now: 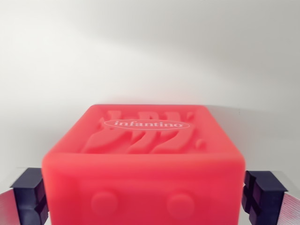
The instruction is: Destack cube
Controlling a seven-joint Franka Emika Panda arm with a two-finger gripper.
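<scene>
- Hand (150, 199) sits lowest and nearest in the wrist view, its two dark pads (29, 194) showing at the bottom corners, one on each side of the cube.
- Both pads lie against or just beside the cube's side walls; I cannot tell for sure whether they press it, so the grip stays unclear.
- Between the pads stands the red cube (143, 161), filling the lower middle of the picture, upright, its near face bearing two round bumps.
- Its top face, farther from the hand, carries raised wavy relief and a white oval reading "infantino".
- Beyond the cube spreads the pale worktop (150, 51), blurred, with a soft shadow behind the cube.
</scene>
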